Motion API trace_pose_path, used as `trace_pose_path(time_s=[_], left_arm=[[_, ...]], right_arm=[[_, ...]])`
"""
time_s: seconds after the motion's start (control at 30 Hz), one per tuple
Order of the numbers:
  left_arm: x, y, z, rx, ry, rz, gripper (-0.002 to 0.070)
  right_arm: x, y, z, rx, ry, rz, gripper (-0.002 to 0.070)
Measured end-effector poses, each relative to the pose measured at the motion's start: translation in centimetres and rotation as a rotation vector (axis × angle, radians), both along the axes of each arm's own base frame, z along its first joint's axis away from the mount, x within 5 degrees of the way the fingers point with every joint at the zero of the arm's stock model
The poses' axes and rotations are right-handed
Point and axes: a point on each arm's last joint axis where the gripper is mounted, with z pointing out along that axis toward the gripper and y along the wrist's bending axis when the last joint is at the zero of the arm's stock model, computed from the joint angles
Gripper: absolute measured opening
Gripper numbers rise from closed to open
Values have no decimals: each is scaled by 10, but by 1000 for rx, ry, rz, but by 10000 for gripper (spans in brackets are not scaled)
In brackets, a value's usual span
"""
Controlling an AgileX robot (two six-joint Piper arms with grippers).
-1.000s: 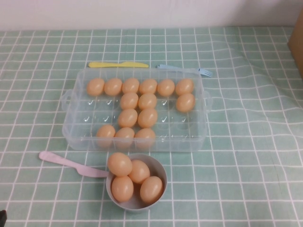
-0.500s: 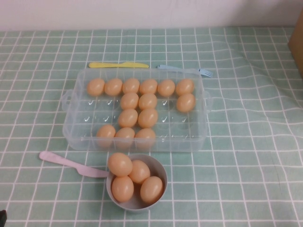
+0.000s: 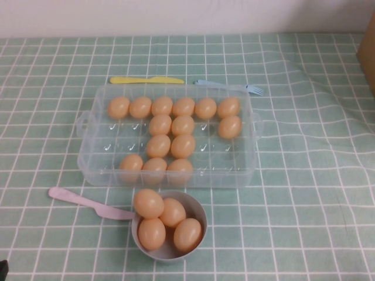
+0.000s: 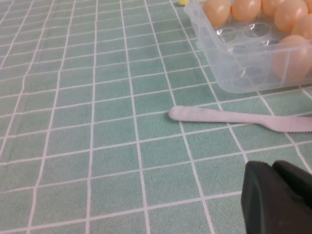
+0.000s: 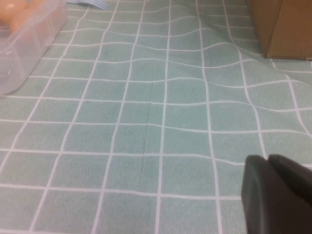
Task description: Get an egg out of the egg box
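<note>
Both grippers (image 4: 278,197) (image 5: 278,192) well apart from egg box (image 3: 167,137).

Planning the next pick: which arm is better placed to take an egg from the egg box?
Left, probably. The left pincer hovers near the pink knife beside the egg box; the right pincer sits over bare cloth, farther off.

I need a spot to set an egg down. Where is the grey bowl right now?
In the high view, the grey bowl sits just in front of the egg box, near its middle, holding four eggs, with the pink knife reaching its left rim.
</note>
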Motion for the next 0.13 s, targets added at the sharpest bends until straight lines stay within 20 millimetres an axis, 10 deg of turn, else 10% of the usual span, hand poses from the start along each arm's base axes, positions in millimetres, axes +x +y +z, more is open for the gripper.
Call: trace_pose_path(time_s=[0.13], left_arm=[[0,0,0,0,0,0,-4]], right_arm=[[0,0,0,2,0,0,-18]])
